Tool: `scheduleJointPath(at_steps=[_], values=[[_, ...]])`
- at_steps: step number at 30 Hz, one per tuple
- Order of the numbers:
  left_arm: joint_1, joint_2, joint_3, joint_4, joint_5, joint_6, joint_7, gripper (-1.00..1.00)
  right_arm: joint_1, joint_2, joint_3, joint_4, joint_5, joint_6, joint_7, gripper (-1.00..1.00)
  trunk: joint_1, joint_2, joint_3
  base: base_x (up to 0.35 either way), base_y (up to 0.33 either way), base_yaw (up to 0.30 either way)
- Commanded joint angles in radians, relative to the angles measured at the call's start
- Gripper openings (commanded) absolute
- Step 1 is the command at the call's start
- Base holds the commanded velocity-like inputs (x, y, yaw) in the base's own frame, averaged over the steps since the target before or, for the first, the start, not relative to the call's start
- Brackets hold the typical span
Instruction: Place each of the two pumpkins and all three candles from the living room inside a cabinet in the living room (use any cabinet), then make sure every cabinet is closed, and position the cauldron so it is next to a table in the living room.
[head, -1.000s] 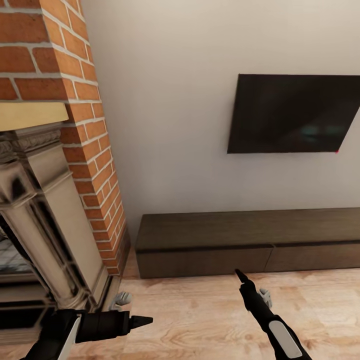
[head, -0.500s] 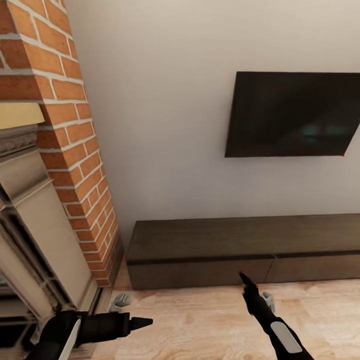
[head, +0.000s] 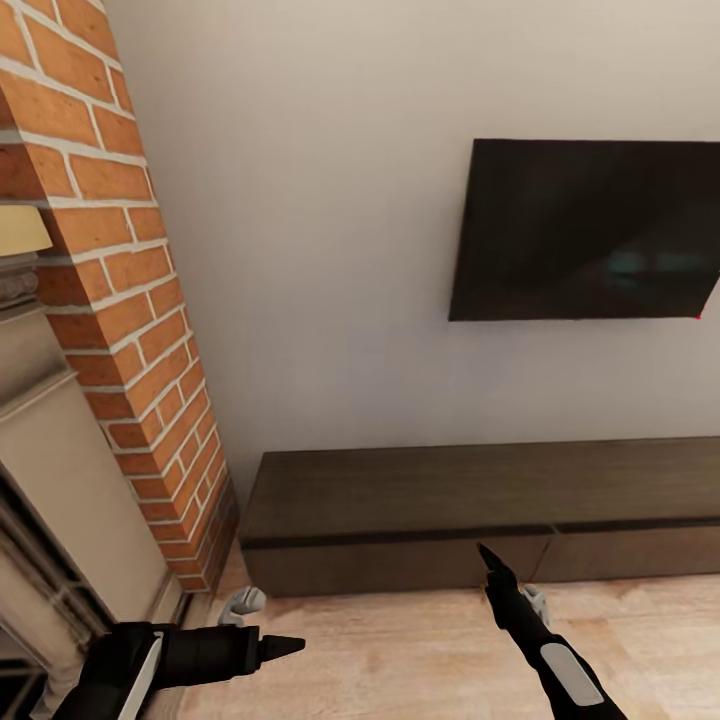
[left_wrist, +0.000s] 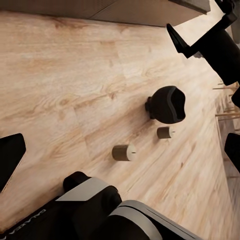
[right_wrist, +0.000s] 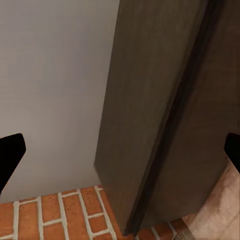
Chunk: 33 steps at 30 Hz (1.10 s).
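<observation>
From the head, your tapered black left gripper (head: 285, 646) and right gripper (head: 487, 556) look pinched to points, the matte dark-wood cabinet (head: 420, 490) closed just beyond the right fingertips; both wrist views show fingers spread, empty, over grainy planks and cabinet (right_wrist: 155, 115).

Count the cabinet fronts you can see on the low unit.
2: on the cabinet, a left front and a right front. More may lie past the picture's right edge.
</observation>
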Motion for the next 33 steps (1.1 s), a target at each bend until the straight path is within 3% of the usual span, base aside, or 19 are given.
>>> scheduleJointPath(at_steps=[1, 16, 28, 33], values=[[-0.001, 0.000, 0.000, 0.000, 0.005, 0.009, 0.001, 1.00, -0.001, 0.001, -0.004, 0.000, -0.009, 0.010, 0.003, 1.00, 0.000, 0.000, -0.001, 0.218, 0.105, 0.000], [-0.001, -0.001, 0.000, 0.037, 0.007, -0.001, 0.005, 1.00, -0.001, 0.001, -0.004, 0.004, -0.009, 0.010, 0.003, 1.00, 0.000, 0.000, -0.001, 0.162, 0.046, 0.000], [-0.001, -0.001, -0.001, 0.038, 0.009, -0.007, 0.001, 1.00, -0.001, 0.001, -0.004, 0.006, -0.008, 0.010, 0.003, 1.00, 0.000, 0.000, -0.001, 0.027, 0.001, 0.000], [0.000, -0.001, 0.000, 0.039, 0.009, -0.008, -0.002, 1.00, -0.001, 0.001, -0.004, 0.006, -0.008, -0.006, 0.003, 1.00, 0.020, -0.035, -0.017, 0.001, 0.000, 0.000]])
